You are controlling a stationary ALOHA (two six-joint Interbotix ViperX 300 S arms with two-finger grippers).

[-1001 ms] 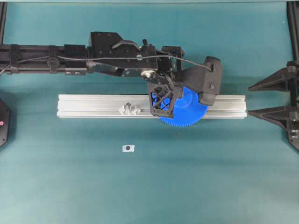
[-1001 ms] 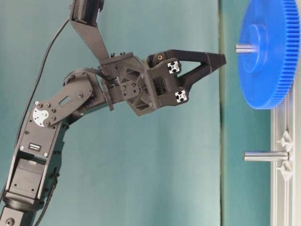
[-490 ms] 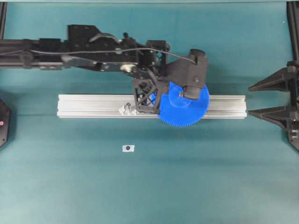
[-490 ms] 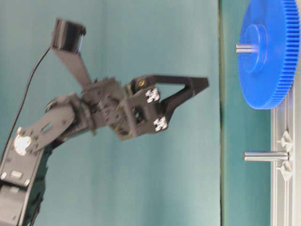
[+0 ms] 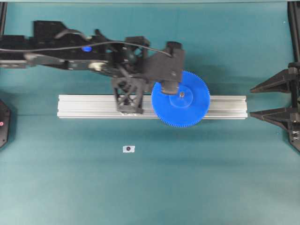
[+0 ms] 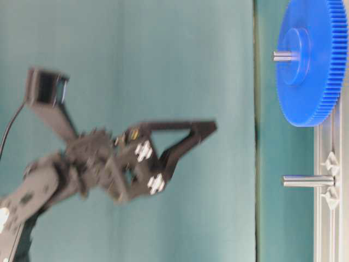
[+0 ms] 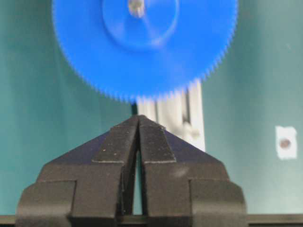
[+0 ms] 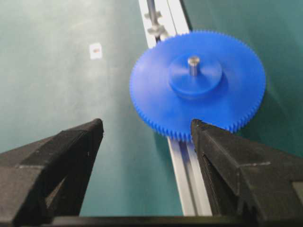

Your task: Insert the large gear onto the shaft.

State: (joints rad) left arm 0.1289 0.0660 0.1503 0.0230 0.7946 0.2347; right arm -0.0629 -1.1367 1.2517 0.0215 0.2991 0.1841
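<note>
Overhead exterior view shows the bench (image 5: 70, 187) carrying an aluminium rail (image 5: 84, 107) nearer its far edge. On the rail's right half the large gear (image 5: 187, 110) sits seated on the shaft (image 8: 192, 61). The left gripper (image 7: 138, 124), jaws pressed together and empty, hovers apart from the gear. The right gripper (image 8: 147, 130) has its jaws wide, empty, at the right edge.

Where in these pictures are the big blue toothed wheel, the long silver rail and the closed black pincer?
Bright-blue plastic toothed gear (image 5: 187, 110): overhead view, flat face.
Silver aluminium rail (image 5: 84, 106): overhead view, bare left stretch.
Closed black left pincer (image 7: 138, 118): left wrist view, fingertips.
</note>
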